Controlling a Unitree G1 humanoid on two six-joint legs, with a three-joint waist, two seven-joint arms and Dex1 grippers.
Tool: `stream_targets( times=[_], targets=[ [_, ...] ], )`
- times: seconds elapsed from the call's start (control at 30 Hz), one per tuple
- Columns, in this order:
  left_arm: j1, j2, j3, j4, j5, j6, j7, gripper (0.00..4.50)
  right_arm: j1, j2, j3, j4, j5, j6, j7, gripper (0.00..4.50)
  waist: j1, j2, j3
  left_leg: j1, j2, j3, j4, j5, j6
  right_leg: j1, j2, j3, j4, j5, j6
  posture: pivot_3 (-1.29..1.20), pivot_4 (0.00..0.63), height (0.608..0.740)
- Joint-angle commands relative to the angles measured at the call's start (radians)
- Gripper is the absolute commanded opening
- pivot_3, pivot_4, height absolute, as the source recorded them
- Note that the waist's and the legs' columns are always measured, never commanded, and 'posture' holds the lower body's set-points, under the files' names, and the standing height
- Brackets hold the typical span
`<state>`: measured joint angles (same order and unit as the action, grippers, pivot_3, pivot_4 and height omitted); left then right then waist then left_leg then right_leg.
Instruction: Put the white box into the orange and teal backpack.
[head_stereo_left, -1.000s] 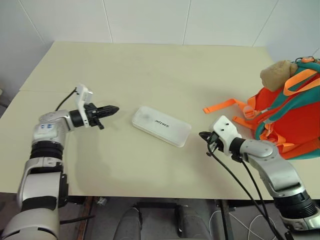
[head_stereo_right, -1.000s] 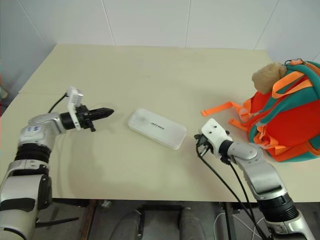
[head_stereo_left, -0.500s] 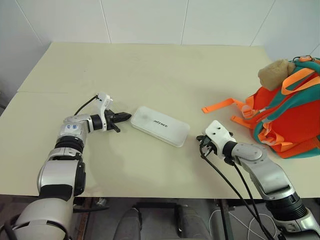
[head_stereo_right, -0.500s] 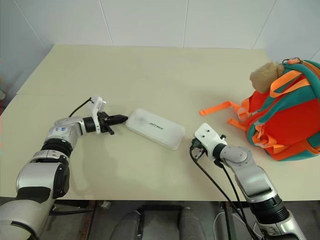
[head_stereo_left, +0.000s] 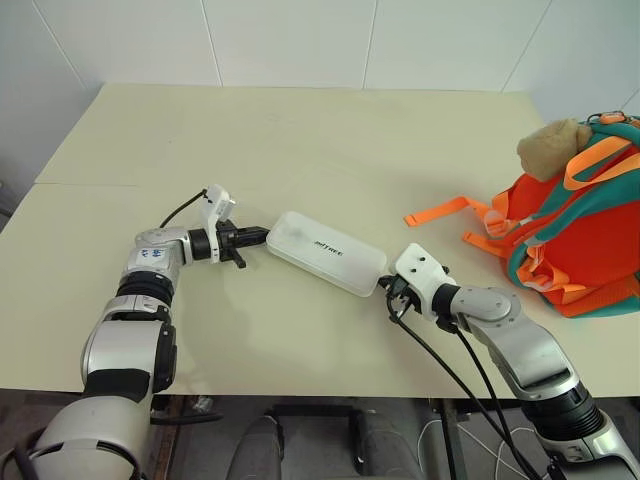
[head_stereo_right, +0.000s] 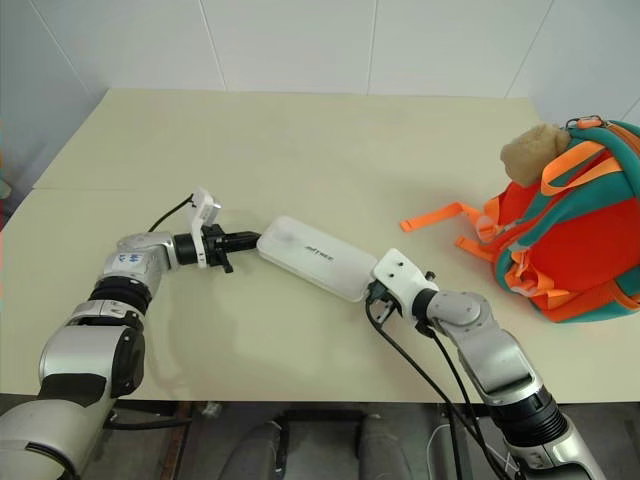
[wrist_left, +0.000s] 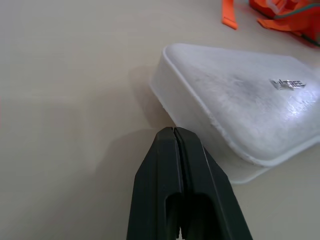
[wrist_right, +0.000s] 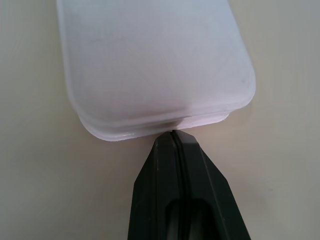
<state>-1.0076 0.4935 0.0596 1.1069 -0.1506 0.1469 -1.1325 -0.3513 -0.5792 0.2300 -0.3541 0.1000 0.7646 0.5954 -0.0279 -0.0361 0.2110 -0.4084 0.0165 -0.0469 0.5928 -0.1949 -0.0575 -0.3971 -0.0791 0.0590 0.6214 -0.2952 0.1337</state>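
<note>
The white box (head_stereo_left: 328, 252) lies flat on the table, its dark lettering facing up. My left gripper (head_stereo_left: 262, 236) is shut, its tip right at the box's left end; the left wrist view shows the closed fingers (wrist_left: 173, 150) just short of the box's (wrist_left: 240, 95) side. My right gripper (head_stereo_left: 386, 288) is shut too, its tip against the rim of the box's (wrist_right: 150, 60) right end. The orange and teal backpack (head_stereo_left: 580, 240) stands at the table's right edge, apart from both grippers, with a tan plush toy (head_stereo_left: 553, 148) on top.
An orange strap (head_stereo_left: 440, 211) trails from the backpack across the beige table (head_stereo_left: 300, 140) towards the box. Black cables (head_stereo_left: 455, 375) hang from my right wrist past the table's front edge. White wall panels rise behind the table.
Both grippers have closed in on the box: the left one moved right to its left end, the right one moved left to its right end. Both stayed shut.
</note>
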Motion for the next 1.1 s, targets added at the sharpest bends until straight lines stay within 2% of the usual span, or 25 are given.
stream_targets(
  times=[0.03, 0.4, 0.63, 1.1],
  targets=[
    [0.032, 0.009, -0.042, -0.112, 0.007, 0.042, -0.104, 0.03, -0.028, -0.001, 0.004, -0.057, 0.028, -0.013, 0.044, 0.0, -0.002, 0.0, 0.0, 0.0, 0.0, 0.0, 0.0, 0.0, 0.0, 0.0, 0.0, 0.0, 0.0, 0.0, 0.0, 0.0, 0.15, 0.74],
    [0.196, 0.127, -0.159, -0.512, -0.003, 0.283, -0.268, 0.03, -0.018, -0.063, -0.028, -0.082, 0.051, -0.025, 0.136, 0.0, 0.0, 0.0, 0.0, 0.0, 0.0, 0.0, 0.0, 0.0, 0.0, 0.0, 0.0, 0.0, 0.0, 0.0, -0.001, 0.0, 0.15, 0.74],
    [0.277, 0.166, -0.153, -0.696, -0.031, 0.393, -0.253, 0.03, 0.019, -0.115, -0.073, -0.149, 0.134, 0.004, 0.216, 0.0, -0.002, 0.0, 0.0, 0.0, 0.001, 0.0, 0.0, -0.001, 0.0, 0.0, 0.0, 0.0, 0.0, -0.001, -0.002, 0.0, 0.15, 0.74],
    [0.381, 0.204, -0.125, -0.919, -0.093, 0.524, -0.203, 0.03, 0.06, -0.194, -0.098, -0.164, 0.174, 0.01, 0.281, 0.0, -0.001, 0.0, 0.0, 0.0, 0.001, 0.0, 0.0, -0.001, 0.001, 0.0, 0.0, 0.0, 0.0, -0.001, -0.002, 0.0, 0.15, 0.74]
  ],
)
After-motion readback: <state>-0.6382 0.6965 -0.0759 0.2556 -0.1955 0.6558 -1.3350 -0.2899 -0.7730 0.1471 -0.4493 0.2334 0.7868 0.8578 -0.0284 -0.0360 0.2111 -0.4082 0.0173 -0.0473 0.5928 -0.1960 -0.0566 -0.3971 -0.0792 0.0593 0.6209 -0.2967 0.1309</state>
